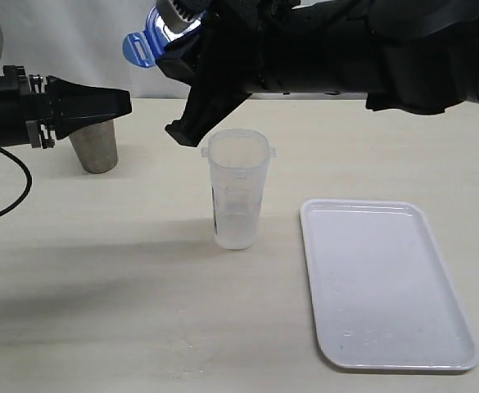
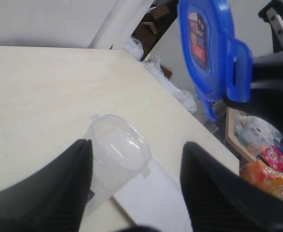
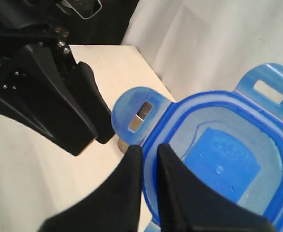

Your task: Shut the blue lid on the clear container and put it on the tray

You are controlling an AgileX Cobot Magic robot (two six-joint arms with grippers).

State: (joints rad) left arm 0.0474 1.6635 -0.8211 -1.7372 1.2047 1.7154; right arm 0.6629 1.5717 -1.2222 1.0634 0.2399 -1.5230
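The clear container [image 1: 237, 188] stands upright and uncovered at mid-table, also visible in the left wrist view [image 2: 116, 154]. High above and to its left, the blue lid [image 1: 141, 47] hangs on edge in the air. My right gripper [image 3: 148, 150] is shut on the lid's rim [image 3: 228, 159], reaching across the middle. The lid's labelled top faces the left wrist camera [image 2: 204, 48]. My left gripper [image 1: 124, 102] [image 2: 136, 145] is open and empty, hovering left of the container and apart from it. The white tray [image 1: 386, 282] lies flat to the container's right, with nothing on it.
A short steel cup [image 1: 94, 147] stands behind the left gripper at the back left. A black cable [image 1: 14, 188] loops down on the left. Past the table's far edge in the left wrist view lie bright snack packs [image 2: 272, 164] and other clutter.
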